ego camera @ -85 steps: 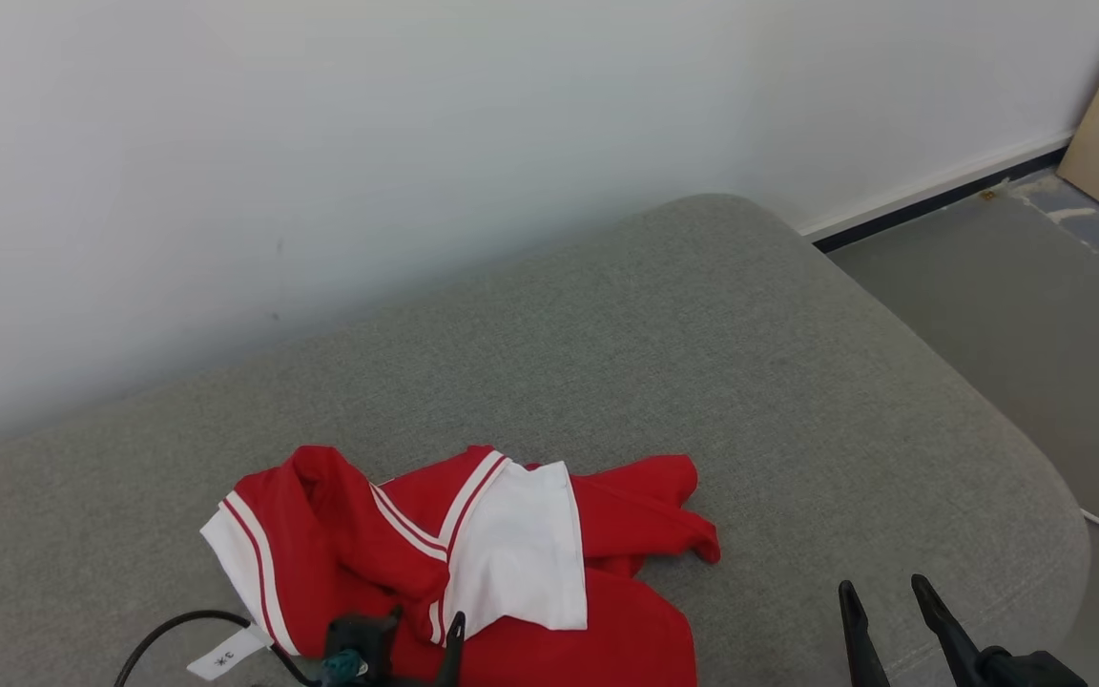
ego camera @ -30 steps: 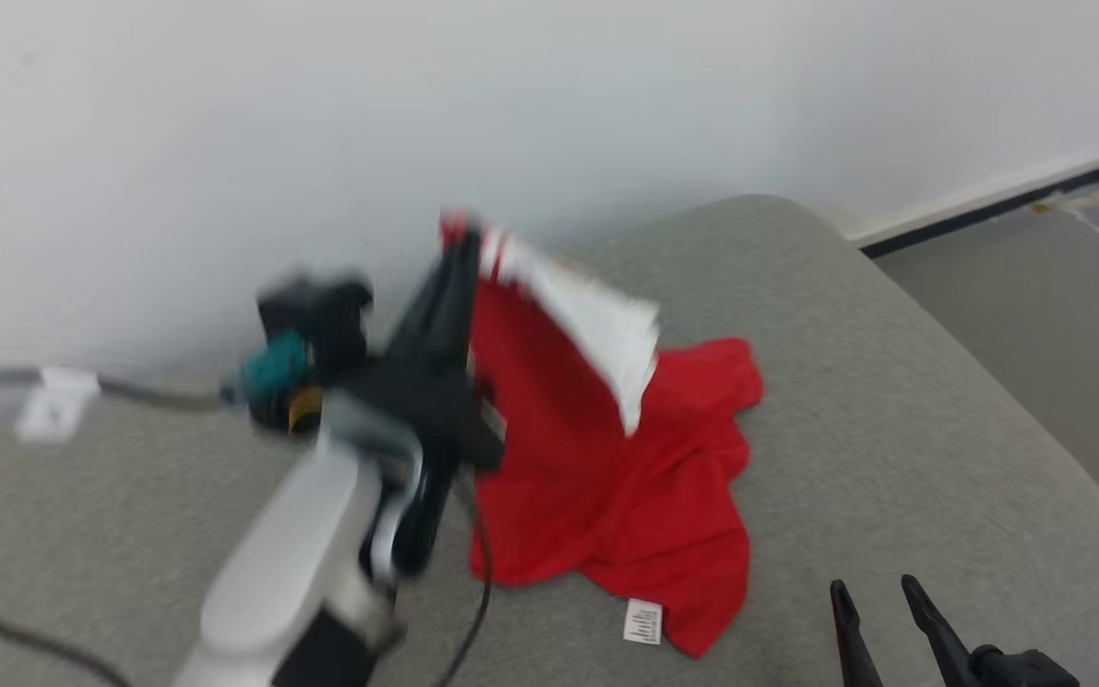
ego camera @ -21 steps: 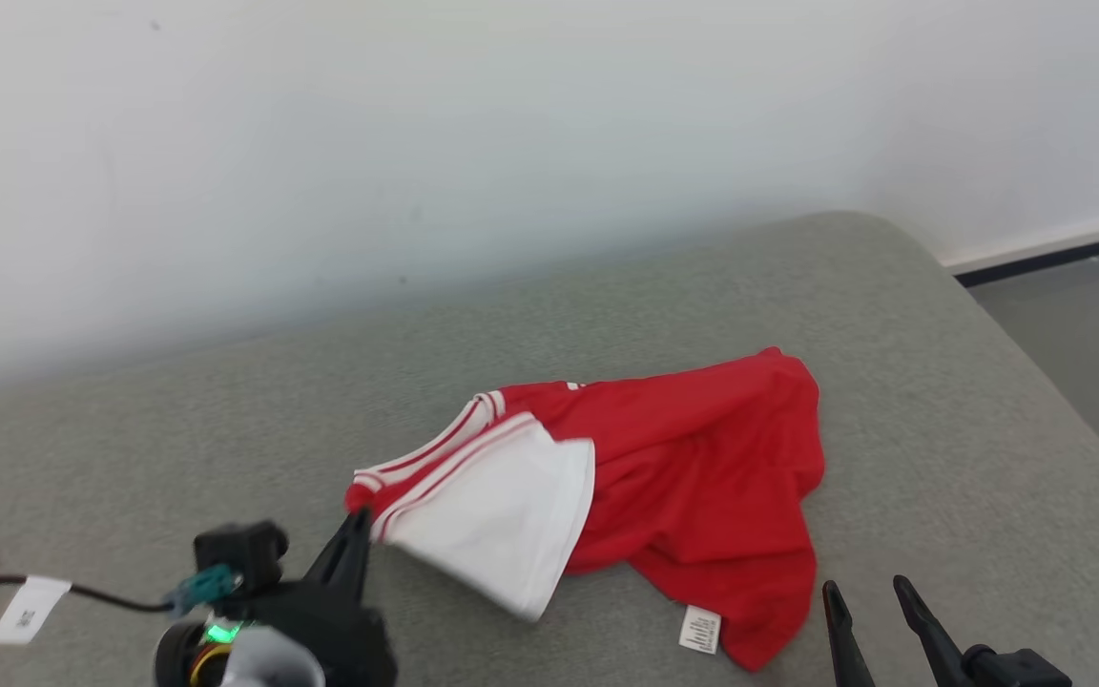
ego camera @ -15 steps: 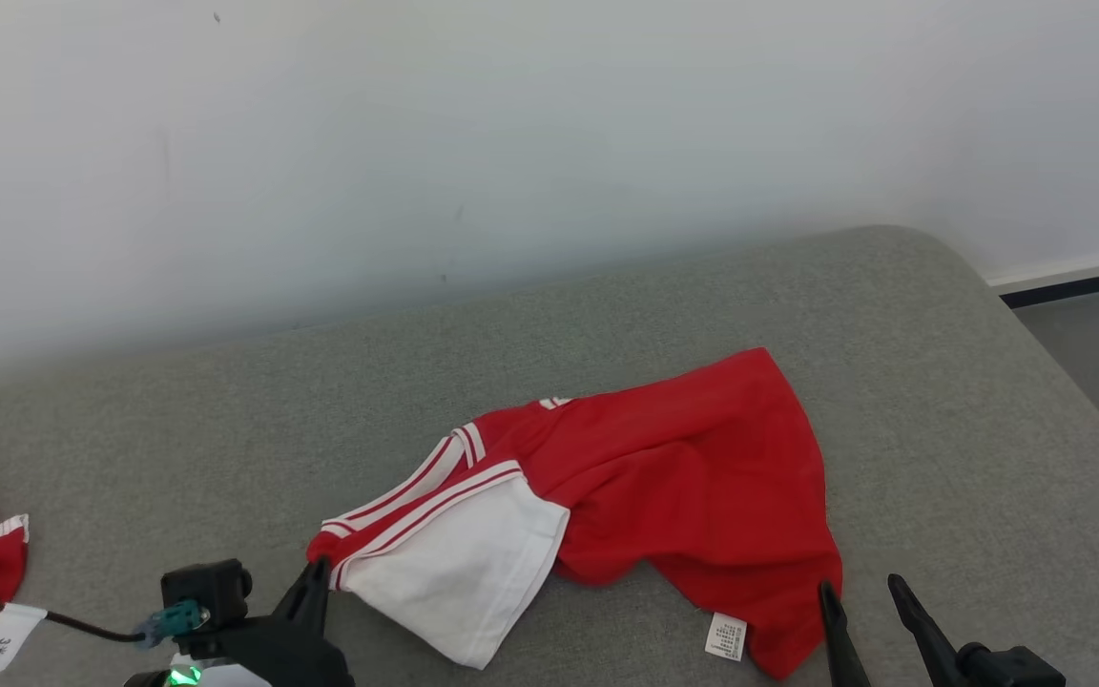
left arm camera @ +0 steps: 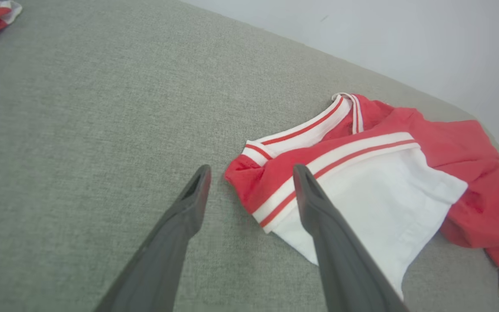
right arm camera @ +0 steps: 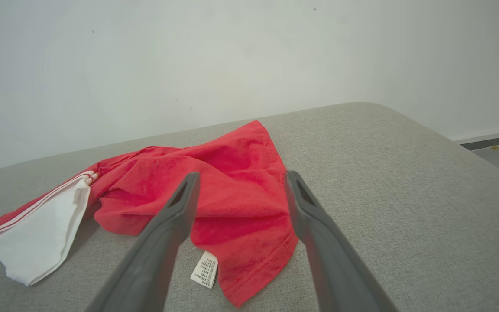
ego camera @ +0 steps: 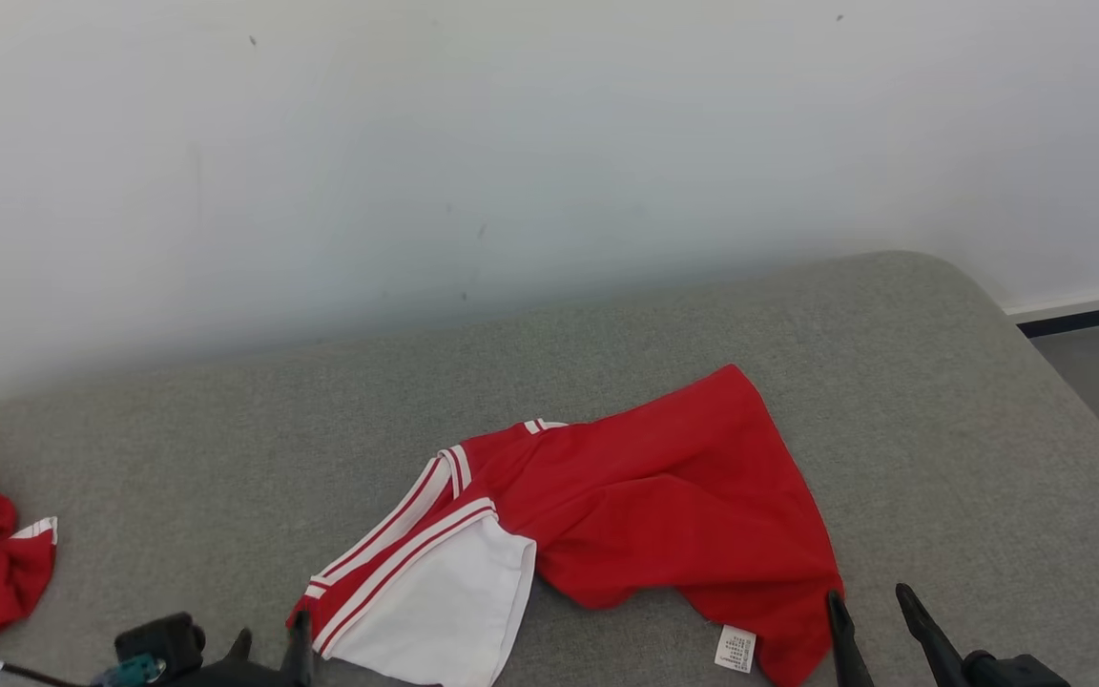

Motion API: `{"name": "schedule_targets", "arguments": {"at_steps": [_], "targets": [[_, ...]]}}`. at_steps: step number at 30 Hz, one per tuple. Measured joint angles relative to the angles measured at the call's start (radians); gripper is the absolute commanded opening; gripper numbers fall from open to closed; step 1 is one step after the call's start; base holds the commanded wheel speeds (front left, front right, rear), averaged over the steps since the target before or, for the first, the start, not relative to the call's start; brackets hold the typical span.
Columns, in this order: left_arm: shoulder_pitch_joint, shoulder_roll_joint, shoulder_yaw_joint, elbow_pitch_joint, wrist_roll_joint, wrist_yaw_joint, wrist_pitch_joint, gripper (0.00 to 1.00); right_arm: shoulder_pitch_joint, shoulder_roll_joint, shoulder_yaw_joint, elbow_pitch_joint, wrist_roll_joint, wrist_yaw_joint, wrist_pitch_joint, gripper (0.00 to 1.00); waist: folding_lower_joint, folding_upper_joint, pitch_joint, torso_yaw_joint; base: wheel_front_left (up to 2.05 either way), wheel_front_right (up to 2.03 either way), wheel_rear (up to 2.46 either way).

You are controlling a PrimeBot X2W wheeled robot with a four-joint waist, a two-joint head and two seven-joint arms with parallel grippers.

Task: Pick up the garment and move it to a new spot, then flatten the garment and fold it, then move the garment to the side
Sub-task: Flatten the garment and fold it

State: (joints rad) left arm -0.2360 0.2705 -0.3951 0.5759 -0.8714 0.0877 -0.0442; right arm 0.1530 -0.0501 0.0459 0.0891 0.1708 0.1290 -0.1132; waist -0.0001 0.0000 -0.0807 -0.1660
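Left pincer (left arm camera: 251,184): fingers spread, nothing held, tips at the striped red corner of the red-and-white shirt (ego camera: 645,506). Right pincer (right arm camera: 241,177): spread, empty, aimed at the red hem beside the care label (right arm camera: 204,263). The shirt lies crumpled at lower centre of the head view, on the grey cushion (ego camera: 798,324).

Risk: the layers overlap, so a pinch may catch two plies and flattening would fail.

Long axis: lower left to right. The white panel points lower left.

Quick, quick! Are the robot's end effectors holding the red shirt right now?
Left end effector: open, holding nothing; the garment lies loose by it.
Right end effector: open, holding nothing.
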Motion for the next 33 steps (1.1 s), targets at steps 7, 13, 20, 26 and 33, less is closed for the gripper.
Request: {"name": "schedule_targets", "arguments": {"at_steps": [7, 13, 20, 26, 33], "targets": [[0.105, -0.015, 0.015, -0.037, -0.019, 0.049, -0.022, 1.0, 0.02, 0.0, -0.018, -0.011, -0.005, 0.0, 0.005, 1.0, 0.0, 0.0, -0.018, 0.017, 0.0, 0.0, 0.0], [0.169, -0.09, -0.061, -0.123, -0.051, 0.008, 0.038, 1.0, 0.027, 0.0, -0.018, -0.022, -0.006, 0.0, 0.009, 1.0, 0.0, 0.0, -0.02, 0.03, 0.0, 0.0, 0.0], [0.135, -0.122, -0.109, -0.097, -0.025, 0.007, 0.048, 1.0, 0.02, 0.0, -0.005, -0.035, -0.014, 0.0, 0.026, 1.0, 0.0, 0.0, -0.013, 0.004, 0.0, 0.0, 0.0], [0.078, -0.142, -0.15, -0.009, 0.015, 0.002, 0.056, 1.0, 0.009, 0.0, -0.006, -0.045, -0.028, 0.0, 0.044, 1.0, 0.0, 0.0, -0.003, -0.02, 0.0, 0.0, 0.0], [0.03, -0.154, -0.175, 0.074, 0.036, -0.02, 0.035, 1.0, -0.002, -0.002, 0.003, -0.052, -0.039, 0.0, 0.062, 1.0, 0.0, 0.0, 0.011, -0.019, 0.0, 0.0, 0.0]]}}
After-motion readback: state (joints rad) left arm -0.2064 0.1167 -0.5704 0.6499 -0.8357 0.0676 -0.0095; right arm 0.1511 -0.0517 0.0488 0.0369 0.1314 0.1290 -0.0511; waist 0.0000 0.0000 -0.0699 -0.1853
